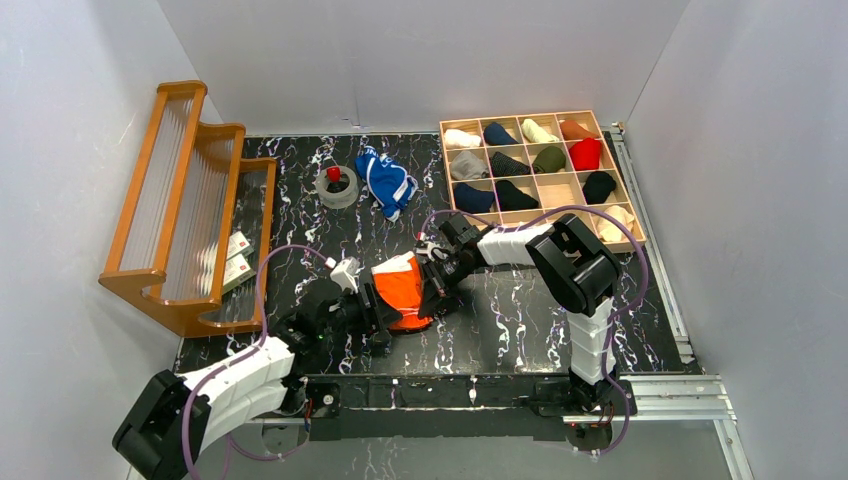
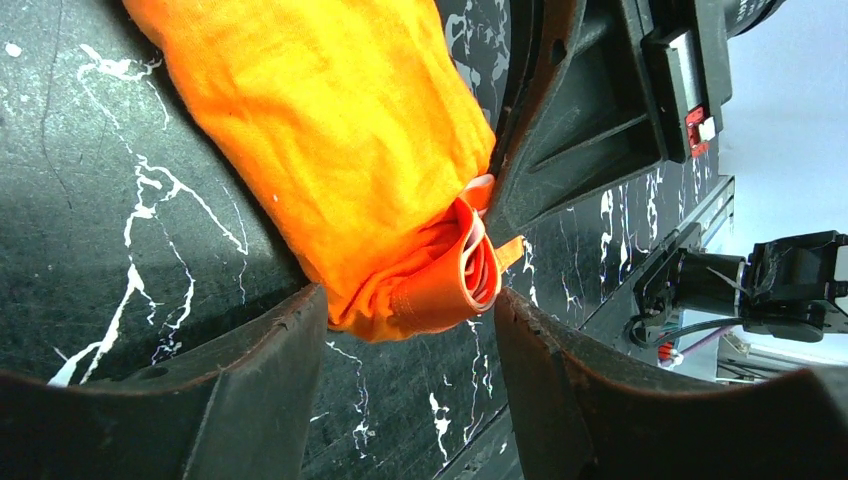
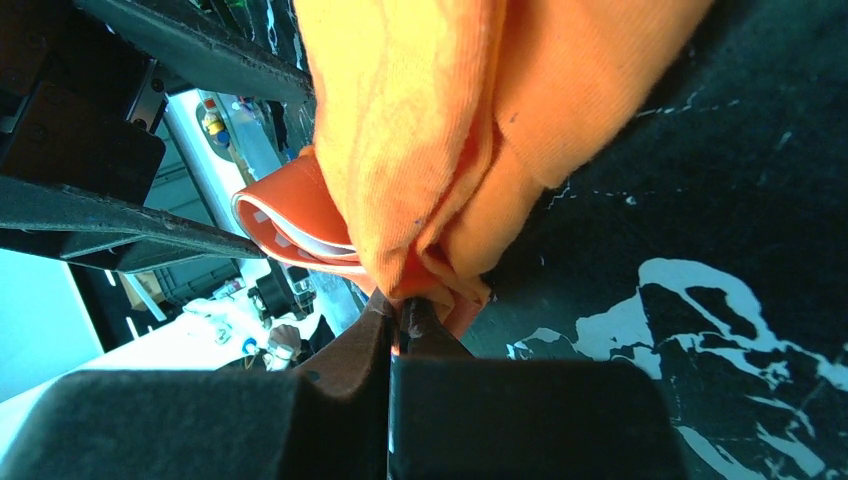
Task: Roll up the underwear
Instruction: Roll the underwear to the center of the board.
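The orange underwear lies partly rolled on the black marbled table, between the two grippers. In the left wrist view the roll shows its curled waistband end between my left fingertips. My left gripper is open, with its tips on either side of that end. My right gripper is shut on a fold at the roll's edge; the orange fabric bunches above the jaws. The blue underwear with white stripes lies crumpled at the back of the table.
A wooden rack stands at the left, with white cards beside it. A tape roll with a red piece in it lies next to the blue underwear. A wooden compartment box with several rolled garments sits at the back right.
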`<state>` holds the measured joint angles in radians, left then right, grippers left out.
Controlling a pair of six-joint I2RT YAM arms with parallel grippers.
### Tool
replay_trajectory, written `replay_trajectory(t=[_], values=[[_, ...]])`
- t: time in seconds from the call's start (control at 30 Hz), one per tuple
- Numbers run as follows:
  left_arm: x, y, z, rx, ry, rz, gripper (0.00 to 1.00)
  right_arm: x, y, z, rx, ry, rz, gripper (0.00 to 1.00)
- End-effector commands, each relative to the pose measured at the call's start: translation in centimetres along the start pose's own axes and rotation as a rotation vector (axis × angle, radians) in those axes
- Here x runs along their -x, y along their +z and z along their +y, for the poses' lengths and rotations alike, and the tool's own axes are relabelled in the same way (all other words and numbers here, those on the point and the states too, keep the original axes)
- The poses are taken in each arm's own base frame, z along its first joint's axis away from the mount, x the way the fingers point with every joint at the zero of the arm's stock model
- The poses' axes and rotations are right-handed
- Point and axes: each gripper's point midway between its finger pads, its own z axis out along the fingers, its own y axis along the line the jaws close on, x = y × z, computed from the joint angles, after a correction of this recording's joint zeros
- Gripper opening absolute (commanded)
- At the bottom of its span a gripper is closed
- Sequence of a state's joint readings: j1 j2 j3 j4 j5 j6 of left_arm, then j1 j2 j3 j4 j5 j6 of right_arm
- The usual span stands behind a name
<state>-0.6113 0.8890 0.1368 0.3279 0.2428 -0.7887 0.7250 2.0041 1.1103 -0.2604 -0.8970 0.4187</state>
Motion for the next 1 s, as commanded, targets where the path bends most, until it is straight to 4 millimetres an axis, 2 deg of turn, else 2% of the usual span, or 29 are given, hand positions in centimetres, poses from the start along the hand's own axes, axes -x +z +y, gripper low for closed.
replay_trajectory(t=[0.0, 0.2, 0.3, 0.47, 0.67, 0.8, 0.97], values=[[-0.4, -0.1, 0.8, 0.033, 0.022, 0.007, 0.59, 0.6, 0.0, 0.8, 0.019, -0.009, 0.005, 0.02], [-1.5, 0.0, 1.6, 0.051, 0.008, 0.04, 0.58, 0.7, -0.2, 1.4, 0.037, -0.014, 0.001, 0.05], [-1.5, 0.1, 1.5, 0.047, 0.015, 0.048, 0.59, 0.7, -0.2, 1.3, 0.038, -0.009, 0.004, 0.05], [-1.6, 0.4, 1.9, 0.069, 0.004, 0.048, 0.55, 0.7, -0.2, 1.5, 0.043, -0.006, 0.004, 0.06], [-1.1, 0.7, 3.9, 0.179, -0.038, 0.007, 0.4, 0.7, -0.5, 2.0, 0.058, -0.029, -0.001, 0.12], [-1.3, 1.0, 4.3, 0.188, -0.074, 0.003, 0.31, 0.6, -0.4, 1.8, 0.054, -0.026, 0.001, 0.15], [-1.9, 0.8, 5.4, 0.236, -0.089, 0.015, 0.2, 0.6, -0.5, 1.9, 0.046, -0.034, -0.017, 0.28]])
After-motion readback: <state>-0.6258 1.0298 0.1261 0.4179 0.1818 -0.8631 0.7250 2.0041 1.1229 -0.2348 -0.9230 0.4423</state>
